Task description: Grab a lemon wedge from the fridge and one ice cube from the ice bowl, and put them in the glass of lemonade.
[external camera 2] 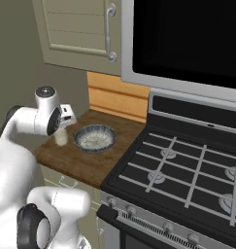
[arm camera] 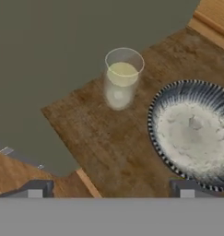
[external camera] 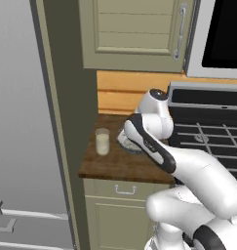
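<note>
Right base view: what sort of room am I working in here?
A home kitchen, by the look of it: a gas stove with a microwave above, beige cabinets, and a wooden counter holding the ice bowl.

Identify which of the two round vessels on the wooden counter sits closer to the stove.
The wide shallow grey-blue ice bowl; it sits nearer the black stove, while the clear straight-sided glass of lemonade stands on the fridge side.

Three cams, all sharing the small wooden bench (external camera: pixel 121 163).
Left base: behind-left, looks forward and down, fridge (external camera: pixel 20 122) side at left, stove (external camera: pixel 207 134) at right. Right base: behind-right, same bench from the stove side, mid-range. Hand cam: close, steeply down on the glass (arm camera: pixel 122 78) and bowl (arm camera: pixel 192 131), both also in the base views.
</note>
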Motion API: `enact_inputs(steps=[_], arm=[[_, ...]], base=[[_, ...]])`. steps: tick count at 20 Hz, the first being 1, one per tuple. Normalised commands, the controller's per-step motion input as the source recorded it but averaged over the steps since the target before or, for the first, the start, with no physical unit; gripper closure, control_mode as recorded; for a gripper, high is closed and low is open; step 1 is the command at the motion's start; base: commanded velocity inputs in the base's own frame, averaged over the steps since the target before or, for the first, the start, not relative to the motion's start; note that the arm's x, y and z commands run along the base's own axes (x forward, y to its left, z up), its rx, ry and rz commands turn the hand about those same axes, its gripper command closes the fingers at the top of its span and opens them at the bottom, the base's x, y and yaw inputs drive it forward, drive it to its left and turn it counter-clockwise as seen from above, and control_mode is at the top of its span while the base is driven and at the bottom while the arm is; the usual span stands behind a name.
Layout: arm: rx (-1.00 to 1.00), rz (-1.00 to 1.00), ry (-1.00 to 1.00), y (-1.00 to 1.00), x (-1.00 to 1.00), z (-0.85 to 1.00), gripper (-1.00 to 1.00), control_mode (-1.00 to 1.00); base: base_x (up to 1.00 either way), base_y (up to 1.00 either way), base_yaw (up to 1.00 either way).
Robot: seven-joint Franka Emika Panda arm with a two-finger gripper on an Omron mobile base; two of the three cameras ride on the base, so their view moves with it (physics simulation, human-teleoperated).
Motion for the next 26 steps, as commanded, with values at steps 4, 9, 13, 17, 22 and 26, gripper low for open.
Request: enact_inputs(steps=[4,9,13,17,22,26], arm=[[0.0,-0.44,0.09,-0.29,-0.95,0.35,-1.0,-1.0],[0.08,-0.47,0.04,-0.41,-0.99,0.29,-1.0,-1.0],[0.13,-0.44,0.0,-0.62,-0.76,0.45,-1.0,-1.0],[0.09,-0.24,-0.04,-0.5,-0.58,0.51,-1.0,-1.0],[0.0,-0.01,-0.01,-0.01,-0.02,0.0,-1.0,-1.0],[0.0,0.0,0.0,0.0,0.0,0.0,-1.0,-1.0]], base=[[0.0,0.0,0.0],[0.0,0.0,0.0],[0.0,0.0,0.0],[0.0,0.0,0.0],[0.0,0.0,0.0],[0.0,0.0,0.0]])
